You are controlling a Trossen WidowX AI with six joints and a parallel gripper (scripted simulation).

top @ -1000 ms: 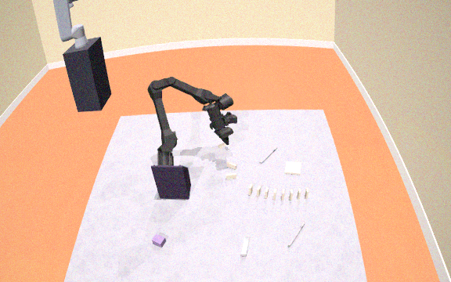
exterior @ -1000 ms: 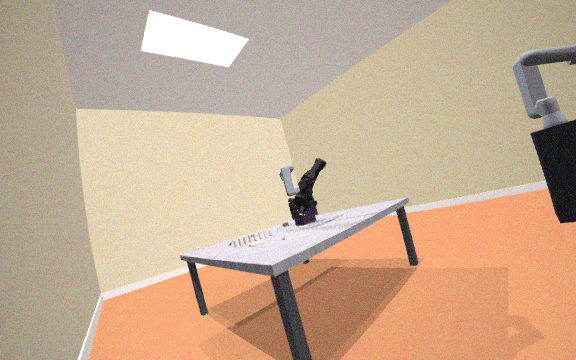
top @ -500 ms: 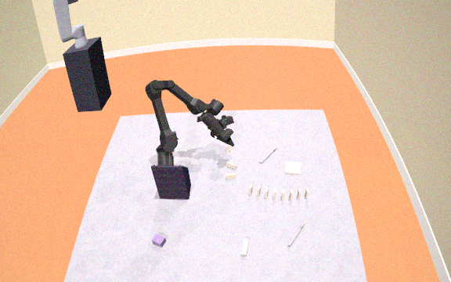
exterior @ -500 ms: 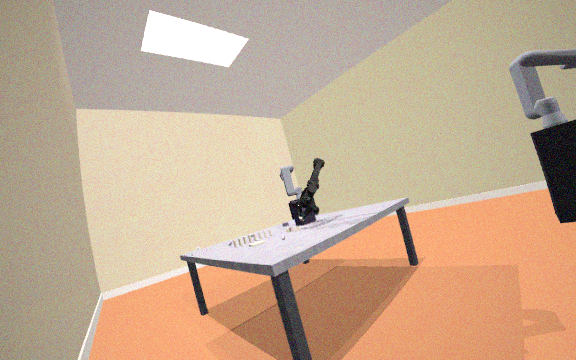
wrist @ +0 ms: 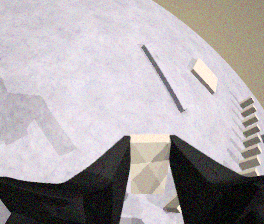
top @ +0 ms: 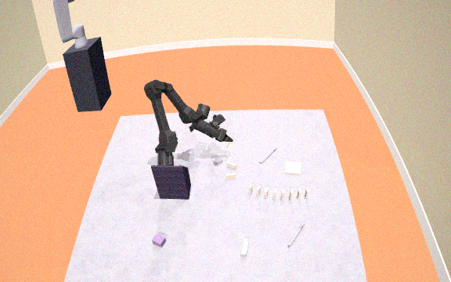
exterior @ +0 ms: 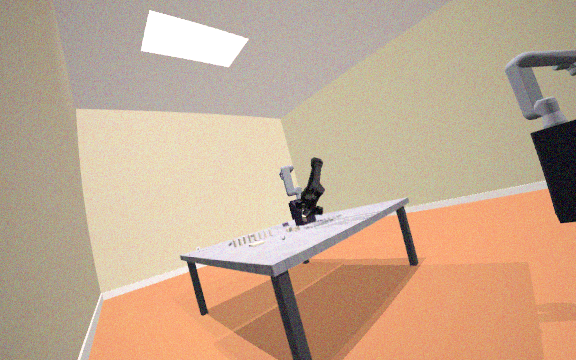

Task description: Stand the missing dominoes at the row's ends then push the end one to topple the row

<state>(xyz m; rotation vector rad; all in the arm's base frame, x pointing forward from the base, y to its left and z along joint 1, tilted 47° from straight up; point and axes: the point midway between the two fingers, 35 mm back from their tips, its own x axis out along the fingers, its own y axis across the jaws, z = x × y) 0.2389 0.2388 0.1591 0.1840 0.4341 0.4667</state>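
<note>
A domino [top: 229, 145] [wrist: 150, 164] is pinched between the fingertips of the gripper [top: 229, 139] [wrist: 149, 141], above the table [top: 131, 235] [exterior: 338, 240]. Two loose dominoes are seen nearer the table's middle; the standing row [top: 283, 194] [exterior: 252, 239] [wrist: 251, 131] is set toward the right edge in the top view.

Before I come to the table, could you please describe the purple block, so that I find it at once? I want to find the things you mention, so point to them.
On the pale tabletop [top: 112, 219], look for the dark box [top: 171, 182] under the black arm. In the top view, the purple block [top: 159, 240] lies below that box. It alone is purple; the dominoes [top: 283, 194] are cream.
</note>
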